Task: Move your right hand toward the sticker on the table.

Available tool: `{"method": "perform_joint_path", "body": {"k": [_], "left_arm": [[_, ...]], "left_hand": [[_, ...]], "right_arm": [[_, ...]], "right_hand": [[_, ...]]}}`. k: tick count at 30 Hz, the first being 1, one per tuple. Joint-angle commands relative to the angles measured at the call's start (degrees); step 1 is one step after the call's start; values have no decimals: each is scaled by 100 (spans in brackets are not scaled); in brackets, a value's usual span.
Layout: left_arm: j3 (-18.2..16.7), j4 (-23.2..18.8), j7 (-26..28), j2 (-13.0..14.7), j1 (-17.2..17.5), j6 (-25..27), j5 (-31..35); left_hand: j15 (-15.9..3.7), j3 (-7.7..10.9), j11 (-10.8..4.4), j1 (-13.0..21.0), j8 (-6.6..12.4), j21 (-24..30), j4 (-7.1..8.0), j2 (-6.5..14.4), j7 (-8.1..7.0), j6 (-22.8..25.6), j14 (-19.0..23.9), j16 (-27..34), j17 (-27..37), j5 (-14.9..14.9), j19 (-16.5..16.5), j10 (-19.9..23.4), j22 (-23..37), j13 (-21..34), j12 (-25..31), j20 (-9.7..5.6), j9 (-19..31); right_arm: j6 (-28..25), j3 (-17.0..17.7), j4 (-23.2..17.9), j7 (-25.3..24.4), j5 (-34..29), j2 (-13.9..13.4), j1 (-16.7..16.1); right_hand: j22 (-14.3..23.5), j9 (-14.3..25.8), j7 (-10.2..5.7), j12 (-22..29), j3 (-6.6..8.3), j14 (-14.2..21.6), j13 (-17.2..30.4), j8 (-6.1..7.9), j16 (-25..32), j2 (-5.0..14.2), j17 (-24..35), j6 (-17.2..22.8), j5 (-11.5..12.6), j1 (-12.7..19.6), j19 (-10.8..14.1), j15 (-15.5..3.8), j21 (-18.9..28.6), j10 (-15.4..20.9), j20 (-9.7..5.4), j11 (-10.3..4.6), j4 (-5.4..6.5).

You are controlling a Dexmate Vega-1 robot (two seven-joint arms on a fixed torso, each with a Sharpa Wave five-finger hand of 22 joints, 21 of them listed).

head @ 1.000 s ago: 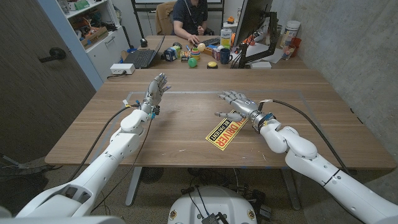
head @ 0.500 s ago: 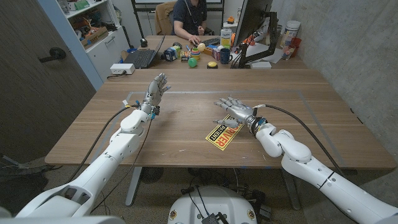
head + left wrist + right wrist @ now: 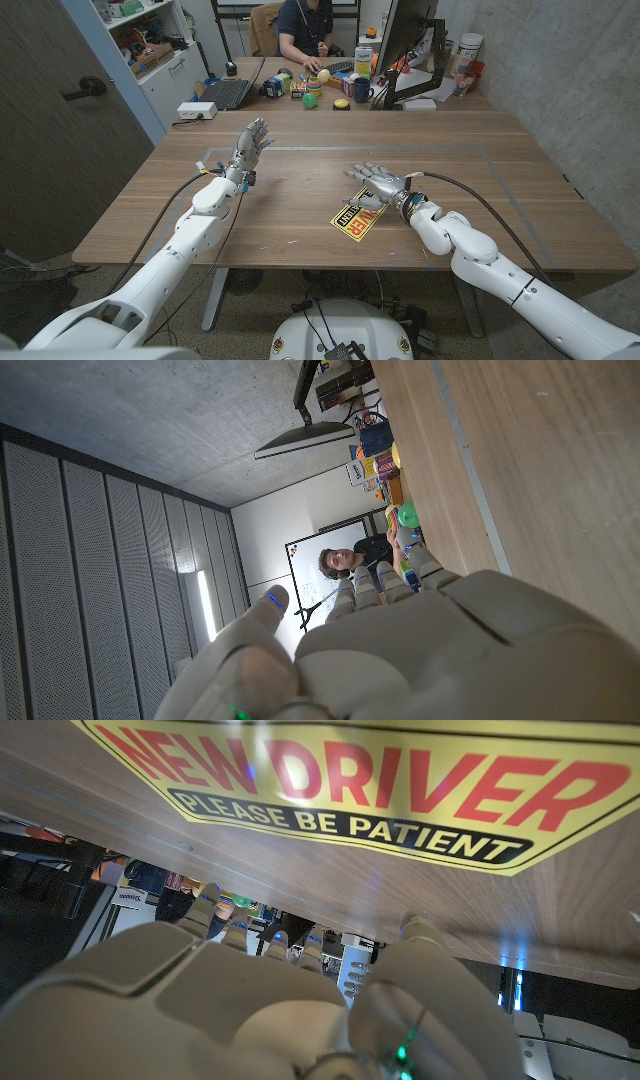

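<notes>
The yellow sticker (image 3: 358, 215) lies flat mid-worktop (image 3: 300, 225), its long axis slanting toward the front-left, directly beneath the right hand (image 3: 377, 183), released with fingers spread, while the left hand (image 3: 250, 143), also released, stands well apart.

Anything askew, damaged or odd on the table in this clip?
Only the sticker: it lies diagonal to the table edges. It looks flat and undamaged. The right hand is at its far end.

Person (image 3: 305, 25) sits at far end of wooden table (image 3: 300, 215). Laptop (image 3: 228, 93), green ball (image 3: 311, 99), dark mug (image 3: 362, 92) & monitor (image 3: 405, 40) near them. Shelves (image 3: 150, 45) on left.
</notes>
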Motion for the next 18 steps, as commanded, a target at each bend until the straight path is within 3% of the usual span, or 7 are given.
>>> {"method": "perform_joint_path", "body": {"k": [1,4,18], "left_arm": [[-3,-46,-1,20,36,5,-30],[6,-22,-29,16,22,-3,-36],[3,87,-85,-10,-43,-37,-56]], "left_hand": [[19,10,8,-44,28,-8,14,218,-3,-67,-8,0,10,39,16,-50,18,25,10,-13,22],[19,8,9,-45,28,-14,13,218,-9,-66,-8,-2,10,39,19,-49,18,25,11,-16,22],[16,-6,4,-52,29,-41,13,213,-5,-67,-4,-9,9,43,27,-57,19,25,7,-13,22]], "right_arm": [[-13,-29,56,52,127,6,-1],[-32,-20,52,4,142,7,-29],[-41,-8,36,-72,218,20,-36]], "right_hand": [[10,-3,-15,33,-103,423,-16,77,92,-5,1,437,82,223,587,-62,7,394,10,-3,-87],[6,-6,-11,46,-141,513,-19,77,90,-7,-3,563,94,265,764,-109,-3,548,11,-30,-107],[2,-9,-17,1,-180,517,-20,59,59,-13,-4,637,103,292,893,-111,-26,535,18,29,-120]]}}
